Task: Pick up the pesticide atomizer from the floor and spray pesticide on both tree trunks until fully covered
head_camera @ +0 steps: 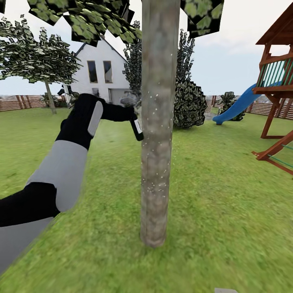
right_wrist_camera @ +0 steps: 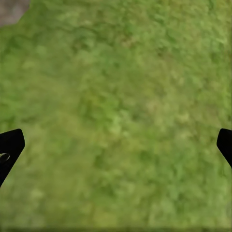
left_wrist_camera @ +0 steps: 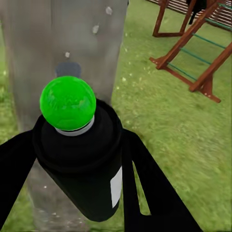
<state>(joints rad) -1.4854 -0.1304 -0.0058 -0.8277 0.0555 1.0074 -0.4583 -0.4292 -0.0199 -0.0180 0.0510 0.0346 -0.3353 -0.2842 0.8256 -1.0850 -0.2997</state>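
- Left gripper (left_wrist_camera: 79, 159) clamps its black fingers (left_wrist_camera: 159, 188) around the pesticide atomizer (left_wrist_camera: 84, 166), a dark rounded bottle with a white label and glossy green dot.
- Right gripper (right_wrist_camera: 116, 145) is spread wide over blurry lawn (right_wrist_camera: 121, 96).
- Just beyond the atomizer stands a mottled grey-brown tree trunk (head_camera: 158, 122), white-flecked; a wooden play tower (head_camera: 278, 81) stands well apart.

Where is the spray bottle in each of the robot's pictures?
Head view: the pesticide atomizer sits left of centre, held by the left gripper right beside the tree trunk.
Left wrist view: the atomizer is in the middle, green dot facing the camera, between the black jaws.
Right wrist view: no bottle, just lawn.
Shared landmark: the speckled trunk, seen in the head and left wrist views.
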